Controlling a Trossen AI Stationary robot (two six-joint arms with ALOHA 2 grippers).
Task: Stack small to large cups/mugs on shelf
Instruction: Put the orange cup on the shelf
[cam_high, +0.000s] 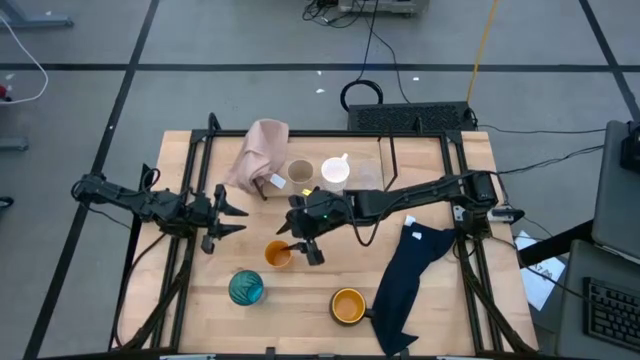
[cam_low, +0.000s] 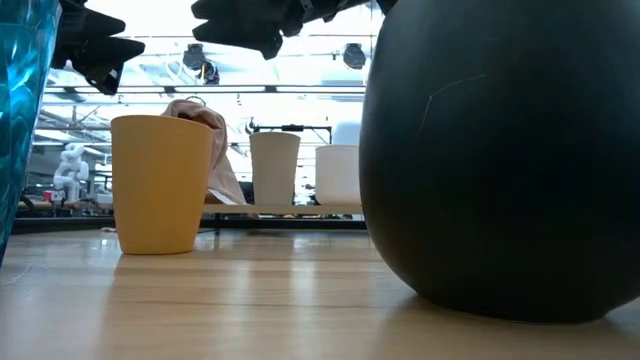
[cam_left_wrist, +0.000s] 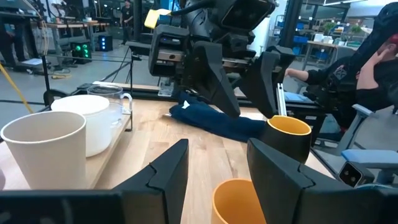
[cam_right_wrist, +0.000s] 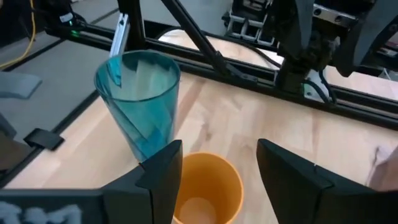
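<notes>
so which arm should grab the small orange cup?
Right. Its gripper hangs open directly over the small orange cup, jaws either side of it in its wrist view. The left gripper is open too, but farther away.

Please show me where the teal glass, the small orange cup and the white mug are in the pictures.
teal glass (cam_right_wrist: 140, 102): right wrist view, on its side wall.
small orange cup (cam_high: 277, 254): high view, on its open top.
white mug (cam_high: 334, 171): high view, on its open top.

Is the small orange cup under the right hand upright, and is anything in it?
Upright and empty: the small orange cup stands on its base, its bare inside visible between the open right hand fingers.
</notes>
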